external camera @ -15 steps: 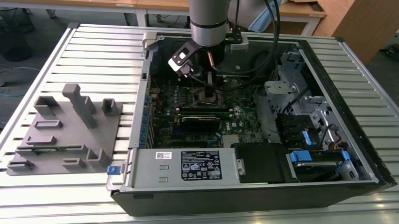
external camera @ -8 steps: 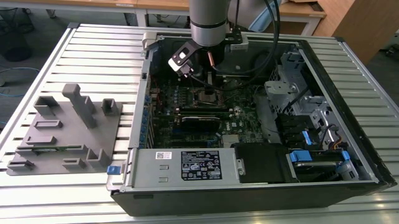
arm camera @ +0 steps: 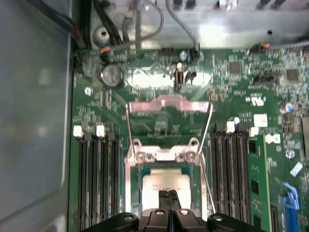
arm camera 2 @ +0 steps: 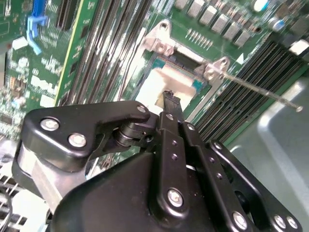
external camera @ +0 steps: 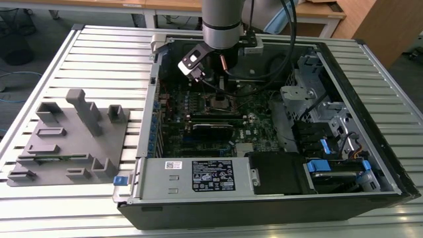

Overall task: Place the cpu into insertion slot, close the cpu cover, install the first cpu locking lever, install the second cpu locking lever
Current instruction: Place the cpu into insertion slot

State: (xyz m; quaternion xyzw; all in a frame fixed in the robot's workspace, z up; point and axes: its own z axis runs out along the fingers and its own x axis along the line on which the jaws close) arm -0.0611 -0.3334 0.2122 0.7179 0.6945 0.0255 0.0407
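tool: my black two-finger gripper [arm camera: 169,194] reaches down into the case; its fingers are pressed narrow together with nothing between them.
tool position: the fingertips [arm camera 2: 169,96] hover at the chip's edge; I cannot tell whether they touch it.
cpu: the small flat square cpu [arm camera: 161,182] with its dull silver-grey top lies flat in the socket.
socket: the small square dark insertion slot [arm camera: 140,183] with a silvery rim sits on the green motherboard [arm camera: 227,92], between banks of long black memory slots [arm camera: 231,164].
cover: the thin silvery cpu cover [arm camera: 169,102] stands raised on its hinge, off the chip.
lever: a thin steel rod [arm camera 2: 260,91] juts unlatched from the socket's corner.
carrier: the open black computer case [external camera: 264,218] lies on the slatted metal table [external camera: 99,49].
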